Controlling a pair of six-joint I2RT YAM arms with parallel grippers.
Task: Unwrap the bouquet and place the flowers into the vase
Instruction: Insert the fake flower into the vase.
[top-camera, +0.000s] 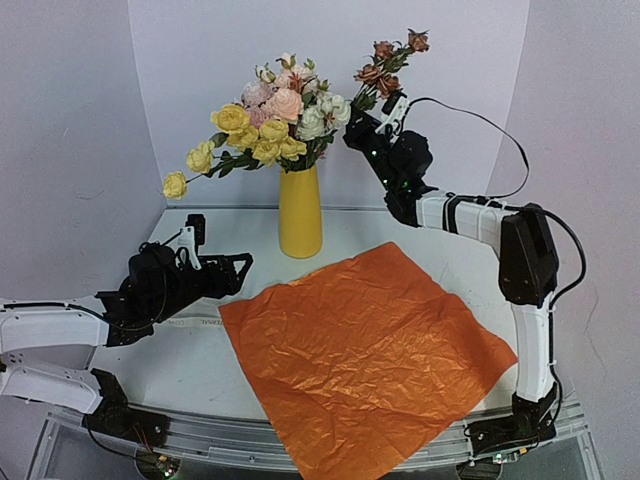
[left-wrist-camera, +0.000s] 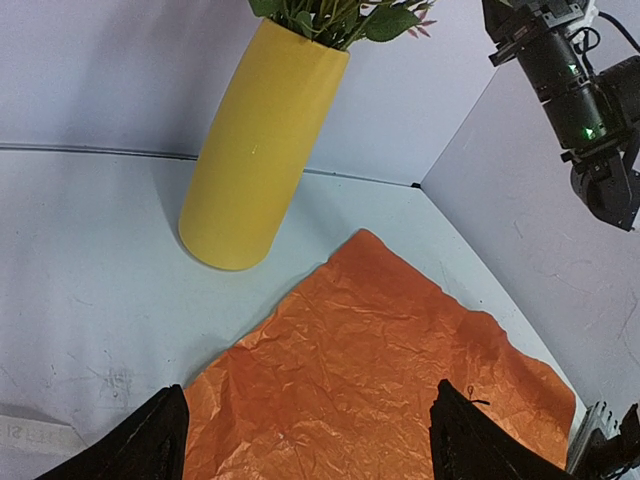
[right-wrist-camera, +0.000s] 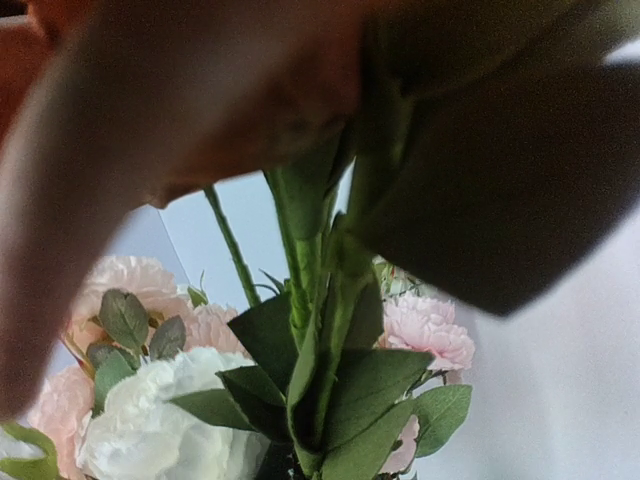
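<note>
The yellow vase (top-camera: 300, 215) (left-wrist-camera: 260, 150) stands at the back middle of the table and holds a bunch of yellow, pink and white flowers (top-camera: 270, 115) (right-wrist-camera: 150, 425). My right gripper (top-camera: 370, 112) (right-wrist-camera: 345, 170) hangs high, just right of that bunch, shut on the green stems of a sprig of rust-brown flowers (top-camera: 390, 60). The stems (right-wrist-camera: 320, 260) point down over the blooms in the vase. The bouquet's orange paper (top-camera: 365, 345) (left-wrist-camera: 380, 340) lies spread flat with nothing on it. My left gripper (top-camera: 220, 247) (left-wrist-camera: 310, 440) is open and empty, low over the paper's left corner.
White walls close in the back and both sides of the table (top-camera: 400, 225). The right arm (top-camera: 525, 255) (left-wrist-camera: 585, 95) reaches up over the table's right side. The paper hangs over the near table edge.
</note>
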